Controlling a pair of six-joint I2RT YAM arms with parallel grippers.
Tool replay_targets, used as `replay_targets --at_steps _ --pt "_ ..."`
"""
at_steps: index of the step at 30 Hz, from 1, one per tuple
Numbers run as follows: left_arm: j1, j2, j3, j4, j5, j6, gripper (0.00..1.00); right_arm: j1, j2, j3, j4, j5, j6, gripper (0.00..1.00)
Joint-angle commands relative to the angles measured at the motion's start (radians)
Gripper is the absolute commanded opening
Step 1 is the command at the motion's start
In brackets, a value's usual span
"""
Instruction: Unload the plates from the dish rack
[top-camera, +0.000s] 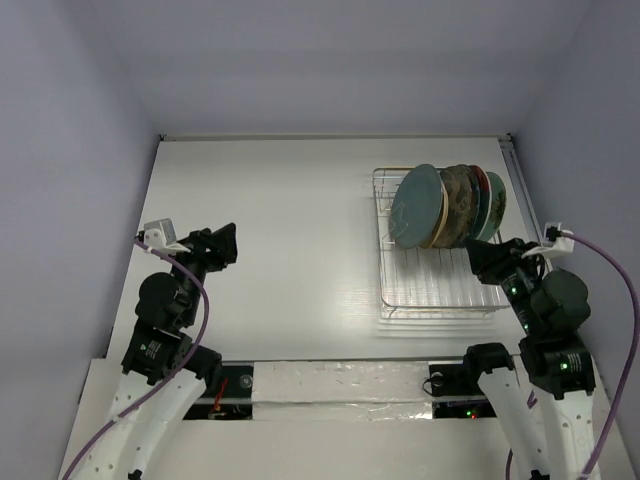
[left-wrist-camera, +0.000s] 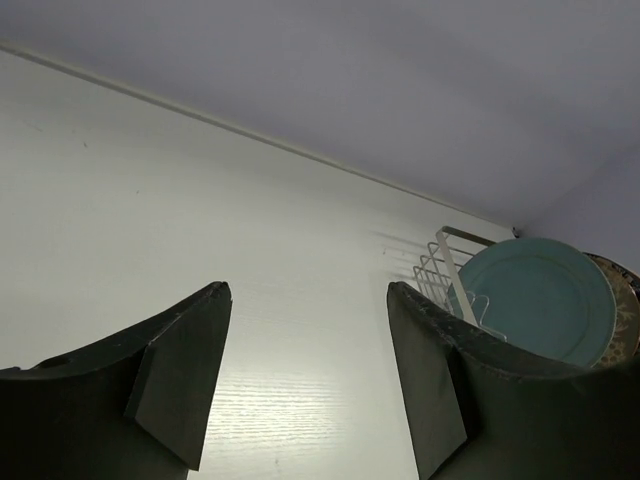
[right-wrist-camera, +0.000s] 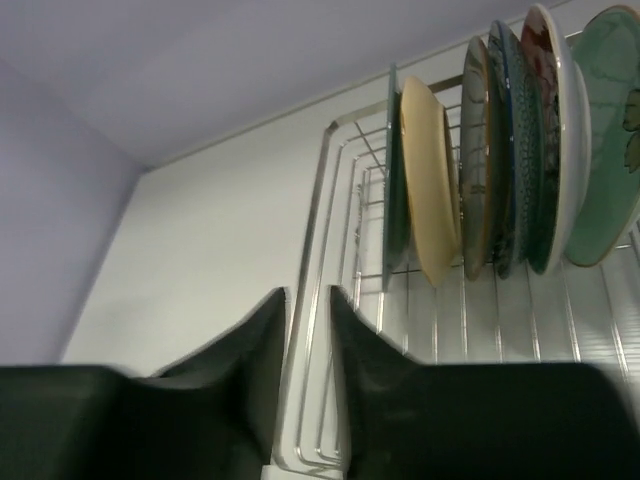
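Observation:
At least six plates stand on edge in the back half of the wire dish rack (top-camera: 430, 292). From the left they are teal (top-camera: 418, 206), tan (top-camera: 455, 205), brown patterned, blue-rimmed, red (top-camera: 480, 186) and pale green (top-camera: 496, 214). My right gripper (top-camera: 480, 258) hovers over the rack's right side just in front of the plates, its jaws a narrow gap apart and empty. The right wrist view shows this gripper (right-wrist-camera: 308, 292), the rack rim (right-wrist-camera: 322, 200), the teal plate (right-wrist-camera: 393, 190), the tan plate (right-wrist-camera: 428, 190) and the green plate (right-wrist-camera: 610, 140). My left gripper (top-camera: 222, 245) (left-wrist-camera: 308, 290) is wide open and empty, far left of the rack.
White table (top-camera: 280, 220) with walls close on the left, back and right. The rack's front half holds nothing. In the left wrist view the teal plate (left-wrist-camera: 540, 298) and rack corner (left-wrist-camera: 440, 262) lie to the right. A taped strip (top-camera: 340, 382) runs along the near edge.

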Motion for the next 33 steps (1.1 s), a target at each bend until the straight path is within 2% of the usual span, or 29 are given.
replay_targets --at_steps 1,3,8,11,12,15,16,18,19,22,24,26,33 --pt "-0.004 -0.002 0.022 0.019 0.004 0.016 0.61 -0.005 0.056 0.045 0.005 0.016 -0.021 0.13" --pt "-0.004 0.000 0.019 0.022 0.004 0.013 0.61 -0.005 0.086 0.037 0.031 -0.001 -0.024 0.00" --pt "-0.004 0.033 0.013 0.022 0.004 0.006 0.57 -0.005 0.246 0.040 0.104 -0.004 -0.032 0.00" --pt "-0.004 0.055 0.019 0.008 0.004 0.007 0.41 -0.005 0.306 0.055 0.120 0.025 -0.042 0.00" --pt "-0.004 0.056 0.023 0.008 0.004 0.012 0.27 -0.005 0.332 0.057 0.132 0.016 -0.042 0.00" --pt "-0.004 0.067 0.060 -0.011 0.004 0.041 0.04 -0.005 0.359 0.052 0.146 0.034 -0.045 0.00" --pt "-0.004 0.072 0.074 -0.037 0.004 0.052 0.00 -0.005 0.366 0.054 0.146 0.039 -0.049 0.00" --pt "-0.004 0.079 0.093 -0.054 0.004 0.079 0.00 0.005 0.384 0.054 0.147 0.057 -0.053 0.03" --pt "-0.004 0.079 0.088 -0.065 0.004 0.081 0.00 0.021 0.401 0.051 0.158 0.065 -0.053 0.12" --pt "-0.004 0.070 0.065 -0.062 0.004 0.068 0.00 0.065 0.442 0.048 0.175 0.111 -0.049 0.29" --pt "-0.004 0.066 0.059 -0.055 0.004 0.072 0.00 0.097 0.461 0.046 0.187 0.137 -0.042 0.34" --pt "-0.004 0.067 0.057 -0.053 0.004 0.069 0.00 0.117 0.497 0.048 0.203 0.157 -0.036 0.35" --pt "-0.004 0.059 0.050 -0.045 0.004 0.067 0.17 0.162 0.605 0.065 0.258 0.220 -0.030 0.34"
